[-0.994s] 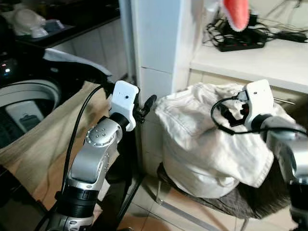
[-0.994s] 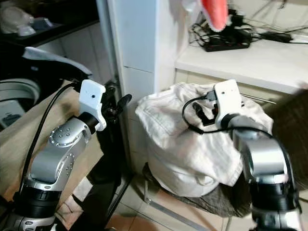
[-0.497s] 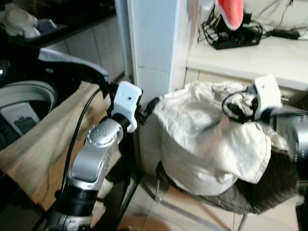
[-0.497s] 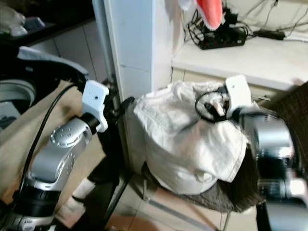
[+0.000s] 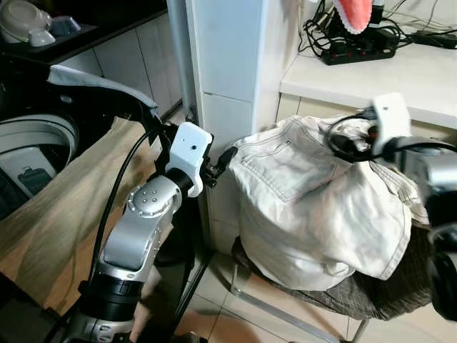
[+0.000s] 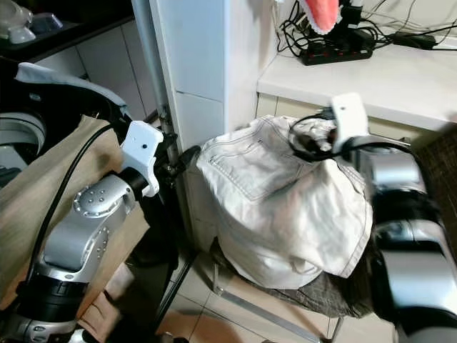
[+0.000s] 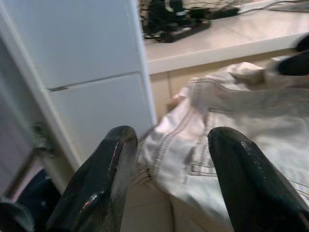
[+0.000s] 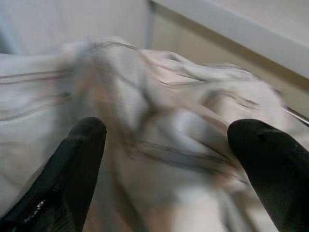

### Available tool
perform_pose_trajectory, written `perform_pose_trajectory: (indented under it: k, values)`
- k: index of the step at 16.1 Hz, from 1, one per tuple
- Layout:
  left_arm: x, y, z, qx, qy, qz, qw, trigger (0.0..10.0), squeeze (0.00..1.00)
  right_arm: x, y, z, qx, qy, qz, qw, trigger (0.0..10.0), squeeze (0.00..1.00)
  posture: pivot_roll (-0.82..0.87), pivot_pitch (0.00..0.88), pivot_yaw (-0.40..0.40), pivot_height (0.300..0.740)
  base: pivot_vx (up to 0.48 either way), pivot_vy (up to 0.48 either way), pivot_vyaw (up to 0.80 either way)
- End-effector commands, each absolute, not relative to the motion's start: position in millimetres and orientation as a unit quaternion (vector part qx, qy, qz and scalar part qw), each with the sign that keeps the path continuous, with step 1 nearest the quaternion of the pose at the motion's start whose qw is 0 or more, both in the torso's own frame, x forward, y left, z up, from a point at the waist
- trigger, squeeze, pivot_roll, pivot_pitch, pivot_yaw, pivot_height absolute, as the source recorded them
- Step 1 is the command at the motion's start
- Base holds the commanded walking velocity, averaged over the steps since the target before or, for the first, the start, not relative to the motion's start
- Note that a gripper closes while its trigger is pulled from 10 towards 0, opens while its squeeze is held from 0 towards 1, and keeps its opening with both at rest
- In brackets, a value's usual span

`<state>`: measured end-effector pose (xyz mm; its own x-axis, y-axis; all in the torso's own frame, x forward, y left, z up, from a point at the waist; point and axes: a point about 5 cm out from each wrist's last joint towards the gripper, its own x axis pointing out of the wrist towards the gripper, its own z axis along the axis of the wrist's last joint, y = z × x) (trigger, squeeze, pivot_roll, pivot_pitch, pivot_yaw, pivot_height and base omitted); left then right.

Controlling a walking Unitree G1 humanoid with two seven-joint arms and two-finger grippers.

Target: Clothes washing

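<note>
Right claw (image 8: 164,159) moved up-back — atop white garment (image 5: 314,207).

White garment (image 8: 159,140) blurred in right wrist view; washer (image 5: 28,153) cut off.

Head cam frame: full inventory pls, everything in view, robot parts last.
white garment: 1, off-white denim with stitched seams, heaped on the chair right of the pillar
chair: 1, dark woven seat on a metal frame, under the garment
pillar: 1, white, centre
counter: 1, white, upper right
power strip: 1, black with tangled cables, on the counter
red item: 1, red-pink, hangs at the top edge above the counter
tan cloth: 1, beige, draped at left
washing machine: 1, grey-white rim, far left
left gripper: silver arm, black fingers open, pointed at the garment's near edge
right gripper: black fingers open, spread over the top of the garment
</note>
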<state>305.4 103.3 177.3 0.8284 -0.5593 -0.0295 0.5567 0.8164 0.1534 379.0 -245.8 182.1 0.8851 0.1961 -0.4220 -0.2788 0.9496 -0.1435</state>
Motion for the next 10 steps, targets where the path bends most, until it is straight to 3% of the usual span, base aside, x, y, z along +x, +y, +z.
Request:
perform_pose_trajectory:
  k: [1,2,4,9,10]
  values:
    - [299.7,99.5,185.3,0.074,-0.019,-0.34,0.937,10.0,0.0,381.4,-240.6,175.3,-0.111,0.219,0.13,0.961,10.0,1.0,-0.03,0.0,0.043,0.74,0.0,0.0,0.0]
    - [291.4,97.8,183.0,0.074,-0.009,-0.384,0.92,10.0,0.0,380.4,-241.0,164.5,-0.13,0.248,0.121,0.952,10.0,0.0,-0.03,0.0,0.043,0.74,0.0,0.0,0.0]
    - [282.6,97.9,178.9,0.085,0.006,-0.423,0.902,10.0,0.0,378.0,-243.1,150.2,-0.159,0.28,0.106,0.941,10.0,0.0,-0.03,0.0,0.043,0.74,0.0,0.0,0.0]
    - [280.5,103.5,178.3,0.1,0.016,-0.425,0.9,10.0,0.0,373.5,-253.7,132.5,-0.204,0.308,0.066,0.927,10.0,0.0,0.0,0.0,0.027,0.74,0.0,0.0,0.0]
    - [279.7,103.6,178.0,0.102,0.018,-0.428,0.898,10.0,0.0,373.2,-254.8,132.1,-0.202,0.308,0.061,0.928,8.0,0.0,0.0,0.0,0.027,0.74,0.0,0.0,0.0]
